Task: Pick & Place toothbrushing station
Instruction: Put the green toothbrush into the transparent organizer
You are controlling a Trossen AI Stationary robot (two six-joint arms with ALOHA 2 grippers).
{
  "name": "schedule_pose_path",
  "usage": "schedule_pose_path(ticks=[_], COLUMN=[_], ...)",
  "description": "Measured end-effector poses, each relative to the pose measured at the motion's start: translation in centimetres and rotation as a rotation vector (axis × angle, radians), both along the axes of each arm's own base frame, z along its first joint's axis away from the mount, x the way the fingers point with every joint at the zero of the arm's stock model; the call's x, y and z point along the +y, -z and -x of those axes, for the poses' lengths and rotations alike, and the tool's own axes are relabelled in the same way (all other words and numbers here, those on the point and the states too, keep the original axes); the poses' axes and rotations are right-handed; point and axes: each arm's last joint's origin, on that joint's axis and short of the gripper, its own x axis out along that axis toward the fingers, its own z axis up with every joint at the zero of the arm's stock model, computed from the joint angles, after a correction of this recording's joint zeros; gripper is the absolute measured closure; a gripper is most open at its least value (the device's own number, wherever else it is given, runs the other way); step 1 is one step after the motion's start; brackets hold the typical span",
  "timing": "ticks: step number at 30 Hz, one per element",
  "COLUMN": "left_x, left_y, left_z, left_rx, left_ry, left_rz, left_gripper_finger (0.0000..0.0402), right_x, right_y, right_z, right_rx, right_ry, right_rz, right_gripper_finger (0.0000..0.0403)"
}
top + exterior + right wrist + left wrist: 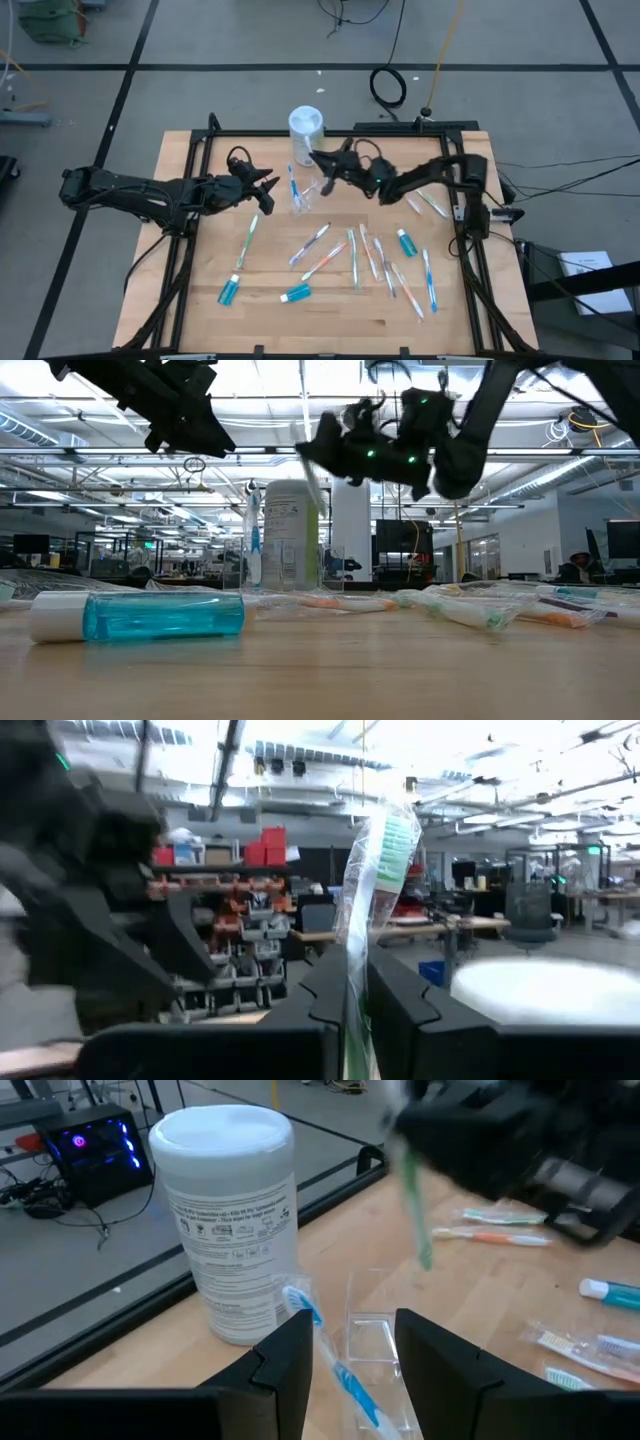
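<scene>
Clear thin plastic, the toothbrushing station [372, 1342] stands upright on the counter [200, 240] just beside the white canister [305, 128], a blue-handled toothbrush [335, 1365] leaning in it; probably light, stiff, slick and easily tipped, best taken low across its walls. Left gripper [345, 1355] hovers just short of it, fingers apart and empty. Right gripper [355, 1010], above the station, has fingers clamped on a wrapped green toothbrush [378, 860].

The toothbrushing station [368, 1342], a small clear plastic holder, stands upright on the table with a blue toothbrush [338, 1363] in it.
</scene>
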Motion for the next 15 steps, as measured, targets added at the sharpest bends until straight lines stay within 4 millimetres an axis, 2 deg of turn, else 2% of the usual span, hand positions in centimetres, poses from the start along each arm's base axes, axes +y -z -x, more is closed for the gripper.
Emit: schedule_pose_path(ticks=[8, 15], left_x=[-0.3, -0.9], left_y=[0.1, 0.3], left_z=[0.0, 0.1], left_rx=[0.017, 0.027], left_ry=[0.016, 0.04], left_rz=[0.0, 0.014], left_gripper_finger=[0.0252, 0.0252], right_x=[-0.9, -0.3], right_y=[3.6, 5.6], right_z=[-1.0, -1.5], right_rx=[0.103, 0.217], right_ry=[0.215, 0.219], right_rz=[-0.049, -0.104], right_gripper_finger=[0.0388, 0.0377])
